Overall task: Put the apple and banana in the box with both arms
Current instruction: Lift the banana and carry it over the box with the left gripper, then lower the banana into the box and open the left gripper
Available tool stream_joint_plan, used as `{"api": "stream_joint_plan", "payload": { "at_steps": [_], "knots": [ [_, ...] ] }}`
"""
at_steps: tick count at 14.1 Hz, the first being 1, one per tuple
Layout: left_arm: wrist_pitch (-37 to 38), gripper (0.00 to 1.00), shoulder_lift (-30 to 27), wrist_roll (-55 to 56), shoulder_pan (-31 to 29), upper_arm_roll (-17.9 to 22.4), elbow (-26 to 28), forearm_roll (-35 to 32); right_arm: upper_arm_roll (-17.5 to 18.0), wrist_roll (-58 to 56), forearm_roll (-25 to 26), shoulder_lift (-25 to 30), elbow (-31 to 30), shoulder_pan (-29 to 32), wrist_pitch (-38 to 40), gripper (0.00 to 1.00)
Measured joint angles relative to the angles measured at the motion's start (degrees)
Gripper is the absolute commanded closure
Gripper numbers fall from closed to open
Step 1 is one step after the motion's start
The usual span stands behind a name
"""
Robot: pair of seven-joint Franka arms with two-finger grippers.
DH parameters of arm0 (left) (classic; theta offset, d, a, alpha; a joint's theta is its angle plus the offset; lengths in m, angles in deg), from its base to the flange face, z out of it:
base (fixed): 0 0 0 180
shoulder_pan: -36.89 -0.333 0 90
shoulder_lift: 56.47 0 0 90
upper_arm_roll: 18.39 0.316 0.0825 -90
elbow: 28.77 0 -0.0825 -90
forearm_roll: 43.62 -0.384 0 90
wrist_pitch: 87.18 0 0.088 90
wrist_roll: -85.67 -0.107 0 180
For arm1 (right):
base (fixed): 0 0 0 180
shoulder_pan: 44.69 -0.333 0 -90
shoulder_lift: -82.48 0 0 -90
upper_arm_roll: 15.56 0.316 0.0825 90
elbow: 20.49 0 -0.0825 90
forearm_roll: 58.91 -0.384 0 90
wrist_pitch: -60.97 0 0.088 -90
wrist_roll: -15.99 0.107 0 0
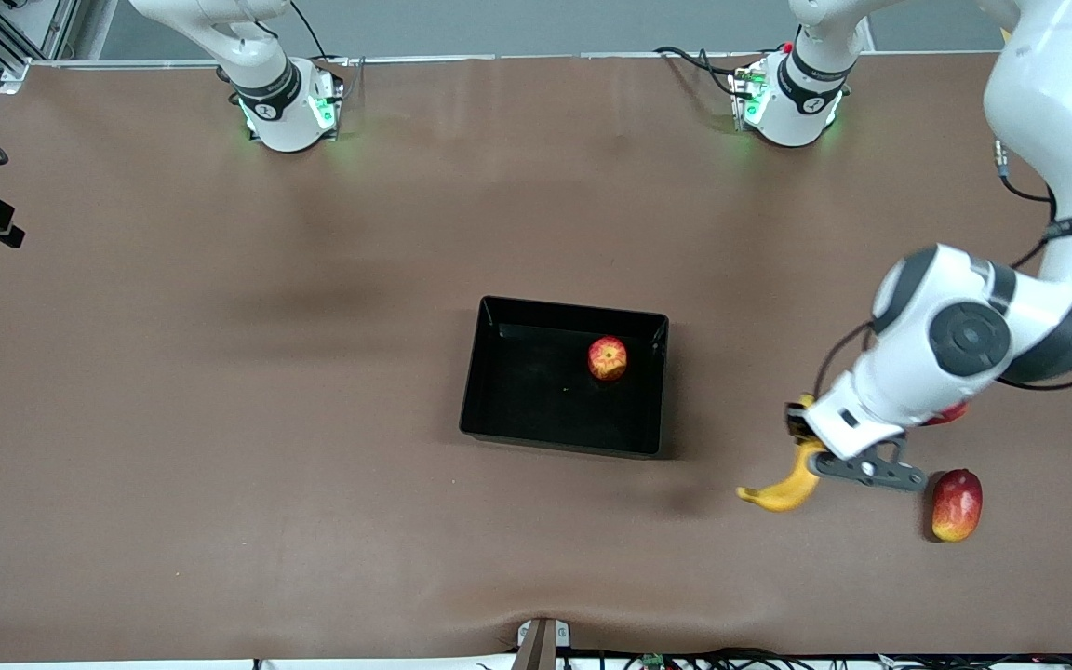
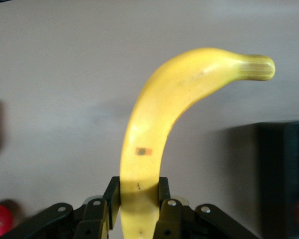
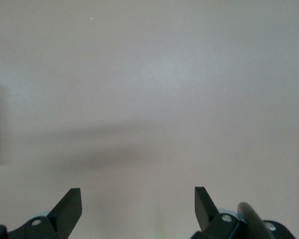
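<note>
Left tool (image 2: 138,206) clamped on banana (image 2: 162,129), table (image 2: 65,74) below, box (image 2: 284,169) at edge

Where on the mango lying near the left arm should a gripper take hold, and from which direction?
Grip the mango across its narrow middle, coming straight down from above. It lies flat on the table with its long axis toward the front camera, so fingers would likely close across its width.

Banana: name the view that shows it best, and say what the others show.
Left wrist view: the banana fills the frame, clamped in the left end effector, its curve and tip plain. The front view shows it small, partly hidden by the arm. The right wrist view shows only bare table.
</note>
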Motion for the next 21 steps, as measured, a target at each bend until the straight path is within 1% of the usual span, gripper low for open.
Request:
{"api": "stream_joint_plan", "payload": {
  "at_steps": [2, 3, 4, 6, 8, 9, 10, 13, 14, 15, 16, 17, 21],
  "knots": [
    [1.1, 1.00, -0.9, 8.5, 0.5, -5.1, 0.2, 0.1, 0.0, 0.0, 0.0, 0.0, 0.0, 0.0, 0.0, 0.00],
    [1.3, 1.00, -1.1, 13.0, 1.2, -6.9, 0.4, 0.3, 0.0, 0.0, 0.0, 0.0, 0.0, 0.0, 0.0, 0.00],
    [1.3, 1.00, -1.1, 17.3, 2.6, -8.0, 0.6, 0.9, 0.0, 0.0, 0.0, 0.0, 0.0, 0.0, 0.0, 0.00],
    [1.3, 1.00, -0.9, 26.2, 7.6, -8.4, 1.0, 2.6, 0.0, 0.0, 0.0, 0.0, 0.0, 0.0, 0.0, 0.00],
    [1.2, 1.00, 0.2, 35.9, 14.8, -7.8, 1.1, 2.7, 0.0, 0.0, 0.0, 0.0, 0.0, 0.0, 0.0, 0.00],
    [1.2, 1.00, 0.8, 40.1, 19.0, -6.0, 0.7, 2.7, 0.0, 0.0, 0.0, 0.0, 0.0, 0.0, 0.0, 0.00],
    [0.8, 1.00, 1.4, 43.3, 24.0, -2.5, -0.2, 2.7, 0.0, 0.0, 0.0, 0.0, 0.0, 0.0, 0.0, 0.00],
    [-3.9, 1.00, 3.7, 49.6, 40.1, 11.7, -4.0, 3.0, -0.1, 0.0, 0.0, 0.0, 0.0, 0.1, 0.0, 0.00],
    [-5.0, 1.00, 4.5, 50.5, 43.8, 15.5, -4.9, 3.1, -0.1, 0.0, 0.0, 0.0, 0.0, 0.1, 0.0, 0.00],
    [-6.1, 1.00, 5.3, 50.9, 46.3, 18.4, -5.4, 3.1, -0.1, 0.0, 0.0, 0.0, 0.0, 0.1, 0.0, 0.00],
    [-6.8, 1.00, 6.0, 50.9, 47.5, 20.3, -5.8, 3.1, -0.1, 0.0, 0.0, 0.0, 0.0, 0.1, 0.0, 0.00],
    [-7.1, 1.00, 6.5, 50.9, 47.9, 21.3, -5.9, 3.1, -0.1, 0.0, 0.0, 0.0, 0.0, 0.1, 0.0, 0.00],
    [-7.4, 1.00, 9.1, 50.5, 47.8, 22.1, -6.0, 3.1, -0.1, 0.0, 0.0, 0.0, 0.0, 0.1, 0.0, 0.00]
  ]
}}
